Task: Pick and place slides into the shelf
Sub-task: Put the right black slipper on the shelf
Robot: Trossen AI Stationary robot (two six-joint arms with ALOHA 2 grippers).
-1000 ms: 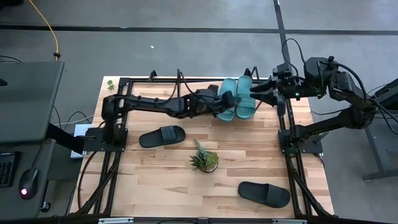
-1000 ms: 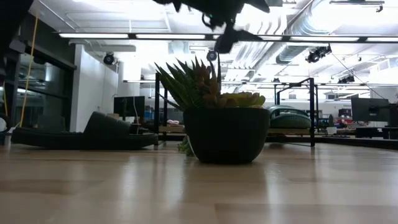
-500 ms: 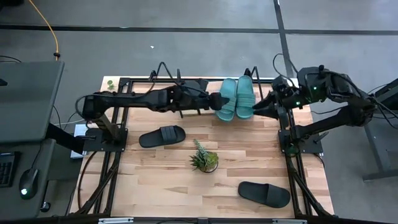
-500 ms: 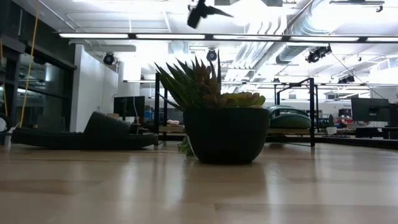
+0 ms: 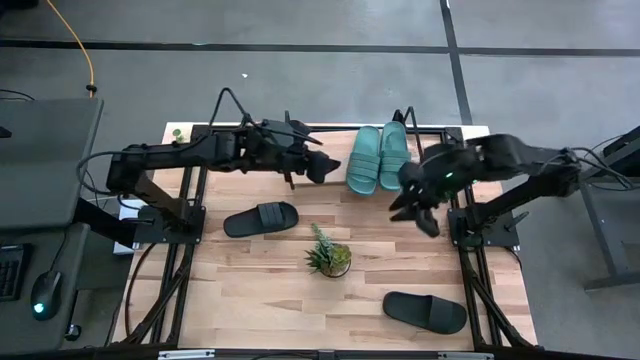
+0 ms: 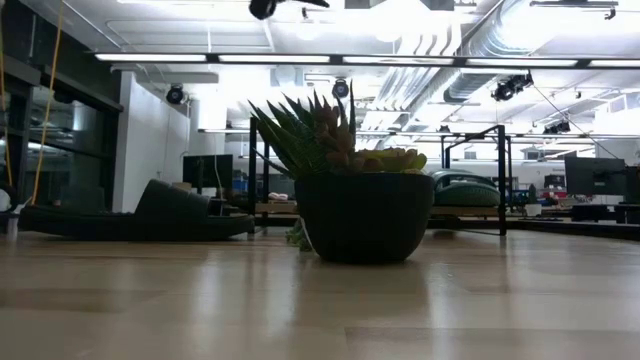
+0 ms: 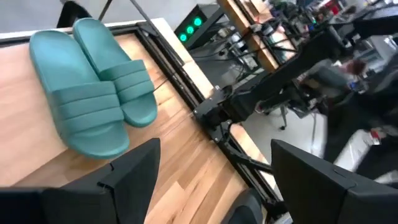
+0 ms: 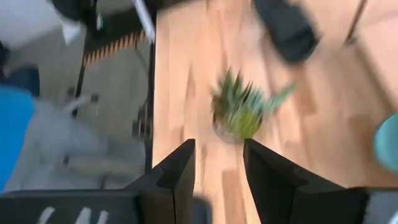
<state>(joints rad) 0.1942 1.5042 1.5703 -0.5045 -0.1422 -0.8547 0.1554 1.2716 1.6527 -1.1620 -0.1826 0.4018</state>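
Note:
Two teal slides (image 5: 365, 160) (image 5: 393, 155) lie side by side, soles down, on the shelf (image 6: 500, 180) at the table's far edge; the left wrist view shows them too (image 7: 87, 109) (image 7: 121, 71). One black slide (image 5: 261, 218) lies on the table left of centre, the other (image 5: 425, 312) near the near right corner. My left gripper (image 5: 322, 165) hovers open just left of the teal pair. My right gripper (image 5: 412, 203) is open, right of the teal slides and above the tabletop, facing the plant.
A small spiky potted plant (image 5: 328, 256) stands mid-table between the two black slides and fills the middle of the low view (image 6: 362, 215). Black frame bars (image 5: 462, 250) run along both table sides. Bare wood lies around the plant.
My left gripper has drawn back from the left teal slide toward the table's left and now hangs clear of it. My right gripper has swung from the far edge beside the shelf toward the near edge and turned to face the plant. Both teal slides stay on the shelf.

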